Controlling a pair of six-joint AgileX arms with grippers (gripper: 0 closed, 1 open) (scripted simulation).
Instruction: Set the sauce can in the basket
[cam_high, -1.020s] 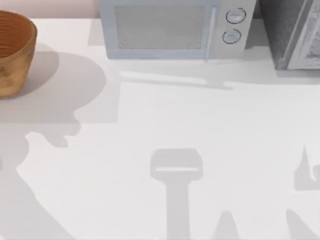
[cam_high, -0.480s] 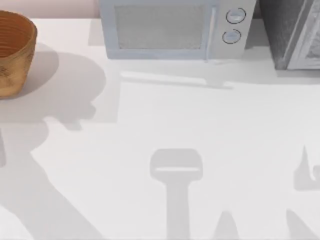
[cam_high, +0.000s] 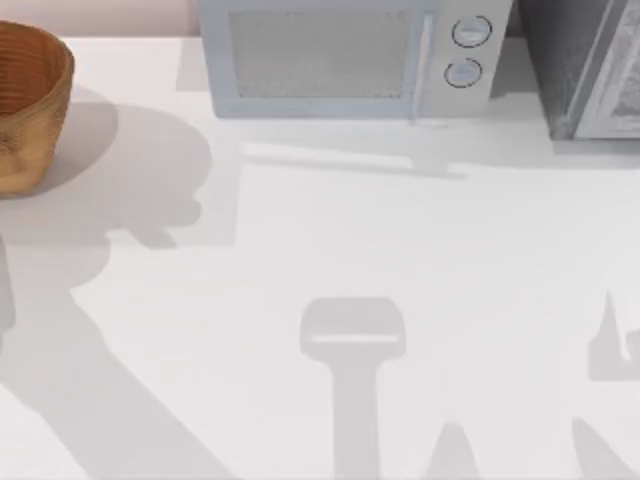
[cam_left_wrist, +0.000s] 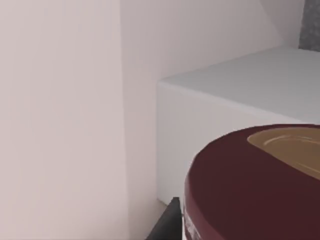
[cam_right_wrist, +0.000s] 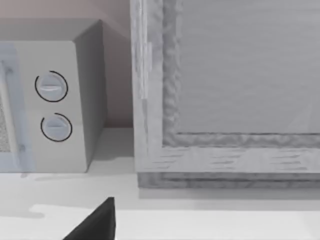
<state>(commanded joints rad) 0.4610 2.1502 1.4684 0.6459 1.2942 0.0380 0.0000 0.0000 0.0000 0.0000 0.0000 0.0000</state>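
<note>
Carry step, as we judge it: the sauce can (cam_left_wrist: 250, 185) sits right up against our left wrist camera, dark maroon top with a tan patch, and the view past it is wall and the white microwave (cam_high: 345, 60) seen from above its lid. So the can looks lifted off the tabletop. A dark bit of finger (cam_left_wrist: 167, 225) shows beside the can; we can't tell whether the left claw is pinching it or how the fingers stand.

The basket (cam_high: 30, 105) sits at the tabletop's far-left corner, upright, mouth open.

Next move as we see it: get the can centred over the basket mouth, lower it inside the rim, then let go. Risk: clipping the rim or dropping off-centre.

Right arm looks parked, its camera facing the microwave's two dials (cam_right_wrist: 52, 107) and a grey cabinet (cam_right_wrist: 225, 90); claw state not readable.

No brand or readable text on can, microwave or cabinet.
</note>
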